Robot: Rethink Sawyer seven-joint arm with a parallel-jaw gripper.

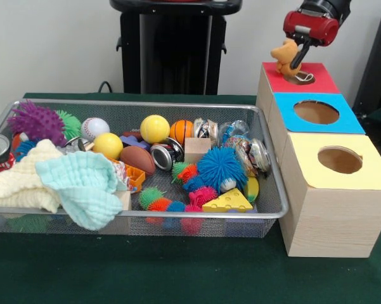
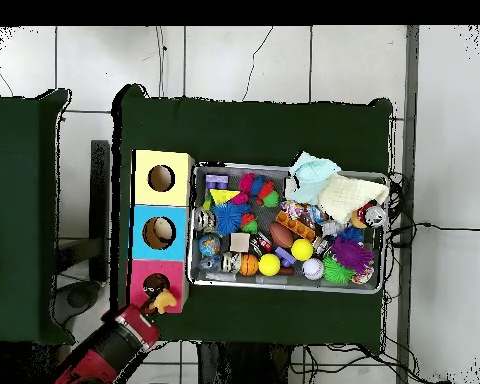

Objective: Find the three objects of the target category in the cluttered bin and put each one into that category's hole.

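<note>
My gripper (image 1: 294, 61) hangs at the far right over the red-topped box (image 1: 320, 71). It is shut on a small orange toy animal (image 1: 283, 52), which dangles just beside the round hole (image 1: 302, 78) in that box. In the overhead view the gripper (image 2: 156, 306) and the orange toy (image 2: 164, 299) sit at the near edge of the red box (image 2: 142, 272). The wire mesh bin (image 1: 146, 104) holds yellow balls (image 1: 154, 128), a baseball (image 1: 94, 127), a small basketball (image 1: 181, 130), a football (image 1: 137, 159), spiky balls (image 1: 220, 168) and a cheese wedge (image 1: 228, 202).
A blue-topped box (image 1: 348, 121) and a yellow-topped box (image 1: 371, 172), each with a hole, stand in a row with the red one beside the bin. Cream and mint cloths (image 1: 82, 183) cover the bin's left end. Cans (image 1: 167, 154) and a wooden block (image 1: 197, 149) lie mid-bin.
</note>
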